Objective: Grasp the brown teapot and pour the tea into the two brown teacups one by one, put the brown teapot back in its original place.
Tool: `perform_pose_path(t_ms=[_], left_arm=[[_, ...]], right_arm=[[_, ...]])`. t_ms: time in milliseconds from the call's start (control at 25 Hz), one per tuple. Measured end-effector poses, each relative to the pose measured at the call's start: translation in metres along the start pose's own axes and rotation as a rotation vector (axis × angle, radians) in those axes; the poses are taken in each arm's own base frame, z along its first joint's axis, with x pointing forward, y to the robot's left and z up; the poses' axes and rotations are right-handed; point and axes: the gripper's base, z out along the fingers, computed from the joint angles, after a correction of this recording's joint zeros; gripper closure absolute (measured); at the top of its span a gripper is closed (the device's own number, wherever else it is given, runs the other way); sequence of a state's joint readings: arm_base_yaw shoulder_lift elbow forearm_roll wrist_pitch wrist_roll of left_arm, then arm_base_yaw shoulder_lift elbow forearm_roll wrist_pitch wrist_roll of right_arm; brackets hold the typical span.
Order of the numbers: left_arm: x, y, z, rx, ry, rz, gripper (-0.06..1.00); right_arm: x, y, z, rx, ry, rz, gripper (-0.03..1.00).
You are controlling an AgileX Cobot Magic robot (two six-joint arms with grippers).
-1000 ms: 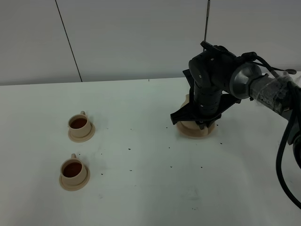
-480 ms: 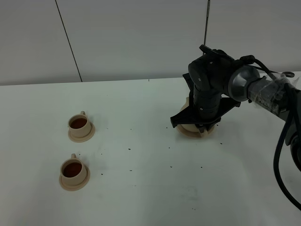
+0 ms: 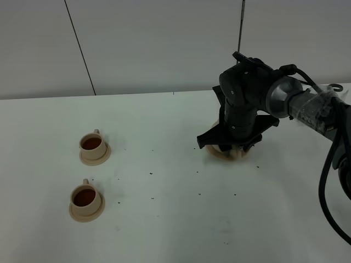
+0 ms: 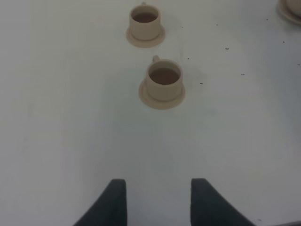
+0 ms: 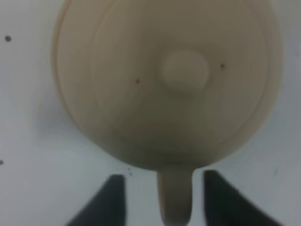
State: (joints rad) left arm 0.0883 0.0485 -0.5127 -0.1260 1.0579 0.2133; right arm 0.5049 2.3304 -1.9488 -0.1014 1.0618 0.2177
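The right tool is being seen with its jaws parted on either side of the teapot's handle, a gap showing on each side, so the pot is judged released, not grasped. The teapot is sitting directly under this tool, lid knob up, and in the high view only its lower edge and the saucer beneath it are being shown below the arm; the pot seems to be resting on that saucer, its original place, though the contact is being hidden by the wrist. The left tool is being held open and empty above bare counter, with the near cup just ahead of it and the far cup beyond. Both cups are being shown with dark tea inside, each on its own small saucer. The pouring is judged done and the pot returned; only the right tool's withdrawal is being left.
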Motion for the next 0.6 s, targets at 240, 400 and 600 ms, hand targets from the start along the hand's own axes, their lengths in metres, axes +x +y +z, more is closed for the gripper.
perform_pose_path(t_ms=[240,400,600], left_arm=[[0.000,0.000,0.000,0.000,0.000,0.000,0.55],[0.000,0.000,0.000,0.000,0.000,0.000,0.55],[0.000,0.000,0.000,0.000,0.000,0.000,0.55]], right_arm=[[-0.001,-0.001,-0.014,0.006,0.049,-0.003,0.35],[-0.004,0.000,-0.039,-0.032,0.024,-0.018,0.38],[-0.003,-0.014,-0.084,-0.055,-0.049,0.011,0.45]])
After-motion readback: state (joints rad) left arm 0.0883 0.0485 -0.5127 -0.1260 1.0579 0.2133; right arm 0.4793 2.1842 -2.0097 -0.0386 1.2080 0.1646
